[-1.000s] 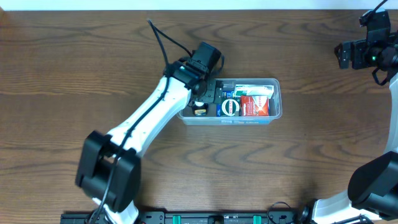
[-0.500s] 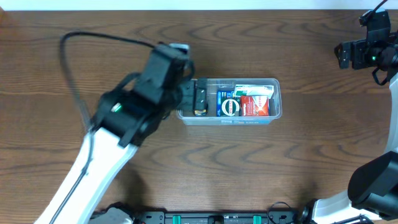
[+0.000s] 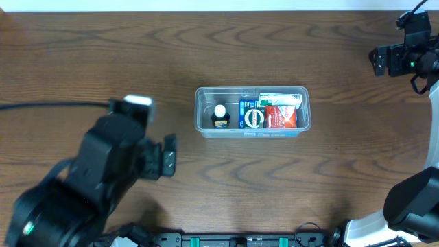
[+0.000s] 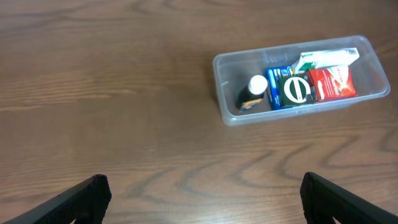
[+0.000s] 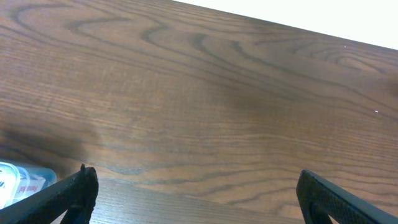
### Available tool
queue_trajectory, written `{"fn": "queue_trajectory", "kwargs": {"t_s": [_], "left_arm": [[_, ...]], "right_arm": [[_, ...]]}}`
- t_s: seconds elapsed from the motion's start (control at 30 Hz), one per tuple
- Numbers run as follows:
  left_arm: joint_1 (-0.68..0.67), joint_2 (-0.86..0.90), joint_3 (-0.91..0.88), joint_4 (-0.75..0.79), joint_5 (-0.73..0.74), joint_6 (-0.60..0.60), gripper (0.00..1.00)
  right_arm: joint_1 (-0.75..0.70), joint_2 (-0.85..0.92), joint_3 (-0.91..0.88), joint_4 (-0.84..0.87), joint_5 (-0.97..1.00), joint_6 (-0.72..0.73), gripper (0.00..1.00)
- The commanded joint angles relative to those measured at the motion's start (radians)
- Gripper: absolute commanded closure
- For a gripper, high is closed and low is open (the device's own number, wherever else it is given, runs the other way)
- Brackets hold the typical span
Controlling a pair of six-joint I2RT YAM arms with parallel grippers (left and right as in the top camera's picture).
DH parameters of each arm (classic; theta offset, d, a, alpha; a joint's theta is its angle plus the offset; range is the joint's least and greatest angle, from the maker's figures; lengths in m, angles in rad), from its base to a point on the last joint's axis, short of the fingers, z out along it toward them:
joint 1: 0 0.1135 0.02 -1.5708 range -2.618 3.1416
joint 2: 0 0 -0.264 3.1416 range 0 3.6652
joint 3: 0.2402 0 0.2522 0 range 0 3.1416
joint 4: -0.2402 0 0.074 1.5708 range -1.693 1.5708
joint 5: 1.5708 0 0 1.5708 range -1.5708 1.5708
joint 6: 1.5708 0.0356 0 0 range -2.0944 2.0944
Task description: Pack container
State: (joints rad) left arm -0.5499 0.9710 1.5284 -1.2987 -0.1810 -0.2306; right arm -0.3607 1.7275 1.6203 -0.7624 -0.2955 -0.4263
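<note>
1. Container sits mid table, a bit nearer the far edge, long side running left-right. Clear tub, lid off.
2. Inside, from its left end: small bottle w/ white cap, then a blue pack w/ a round green-white thing on it, then a red packet at the right end. White-green packet lies along the far wall.
3. Left gripper hangs over the near-left part of the table, well apart from the tub. Jaws spread wide, nothing in them; wrist cam looks at the tub from a way off.
4. Right gripper is up by the far right corner, also spread wide and empty. Its cam shows mostly bare wood, plus a bit of sth pale at the left edge, can't tell what.
</note>
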Motion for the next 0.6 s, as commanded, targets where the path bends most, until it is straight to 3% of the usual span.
{"fn": "queue_trajectory", "kwargs": {"t_s": [0.0,0.23,0.37,0.57], "left_arm": [[0.003,-0.047,-0.002,-0.006,-0.051,0.016,0.02],[0.14,-0.19,-0.133,0.105,-0.063,0.016,0.02],[0.249,-0.295,-0.287,0.275,-0.045,0.028,0.02],[0.392,-0.448,-0.552,0.669,0.139,0.19,0.02]], "right_arm": [[-0.006,0.006,0.003,-0.001,-0.007,0.011,0.01],[-0.006,0.006,0.003,-0.001,-0.007,0.011,0.01],[-0.006,0.006,0.003,-0.001,-0.007,0.011,0.01],[-0.006,0.006,0.003,-0.001,-0.007,0.011,0.01]]}}
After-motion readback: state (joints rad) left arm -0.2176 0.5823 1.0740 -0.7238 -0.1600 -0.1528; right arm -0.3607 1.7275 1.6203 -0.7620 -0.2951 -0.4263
